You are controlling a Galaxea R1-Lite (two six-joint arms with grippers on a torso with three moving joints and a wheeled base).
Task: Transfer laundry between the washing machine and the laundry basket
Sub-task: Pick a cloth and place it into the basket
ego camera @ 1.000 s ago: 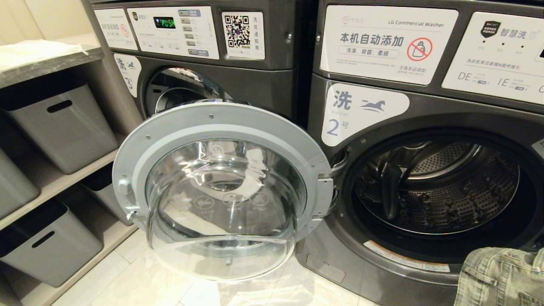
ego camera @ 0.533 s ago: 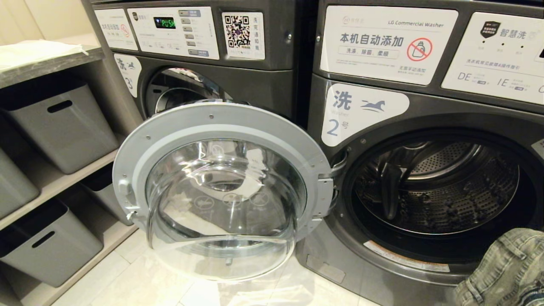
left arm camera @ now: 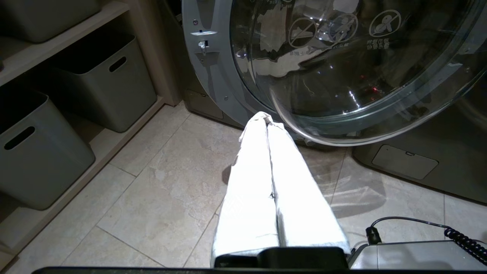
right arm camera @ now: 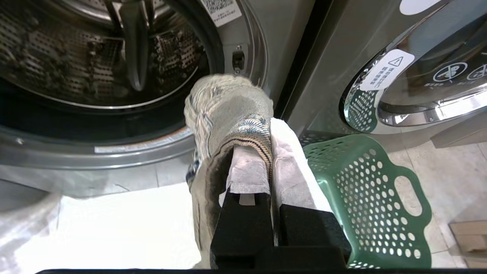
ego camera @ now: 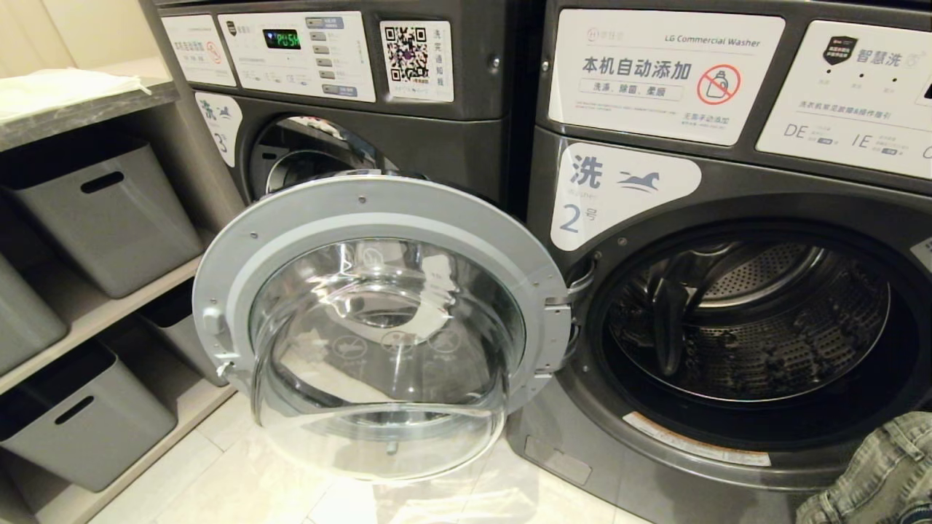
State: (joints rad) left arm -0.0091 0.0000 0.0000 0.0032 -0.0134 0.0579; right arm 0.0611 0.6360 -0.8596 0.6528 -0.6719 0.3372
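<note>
Landmark: washing machine [ego camera: 728, 291] marked with the blue "2", its round door [ego camera: 378, 320] swung fully open to its left, the steel drum [ego camera: 757, 320] showing no laundry in what can be seen of it.
Right gripper [right arm camera: 271, 140]: in front of the drum opening, low and toward its right side; in the head view only the cloth it carries shows.
Right fingers [right arm camera: 247, 171]: pressed together, pinching a fold of grey-green denim garment [right arm camera: 228, 114] that drapes over the fingertips and hangs down beside them.
Laundry basket [right arm camera: 365, 194]: green, round-holed, on the floor just beside the machine's right front corner, below the gripper.
Left gripper [left arm camera: 268, 120]: parked low over the floor tiles, in front of the open door's lower rim; its white-wrapped fingers [left arm camera: 251, 182] lie closed against each other, holding nothing.
Step, as I judge it: the garment is being carried between basket and drum; which way cannot be told.
Risk, snagging: the trailing denim could catch on the drum's lower rim or the basket edge and be pulled from the pinch.
Risk, slipping: only a fold is held, so the hanging weight might drag it free onto the floor.
Risk, collision: a low approach could knock the gripper against the door seal.
</note>
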